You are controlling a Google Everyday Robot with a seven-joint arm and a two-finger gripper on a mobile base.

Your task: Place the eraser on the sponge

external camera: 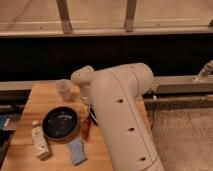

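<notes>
The gripper sits low over the desk, tucked against the left edge of the arm's broad white link. That link covers nearly all of it. Only a dark sliver shows there, so one cannot tell whether the gripper is open, closed or gripping something. Nor can one tell whether any of that dark sliver is the eraser, which cannot be picked out anywhere else with certainty. Just below the gripper a reddish-brown oval object lies lengthwise on the wood, close beside the arm. To its left, nearly touching it, rests a round black bowl. The sponge, a flat pale blue pad, lies near the desk's front edge, just below the bowl and the oval object, and its top face shows plain blue. Left of the sponge a white bottle lies on its side, its cap pointing toward the back of the desk. A pale cup stands upright at the back of the desk, near the arm's rounded joint. Right of the desk the floor is speckled grey.
</notes>
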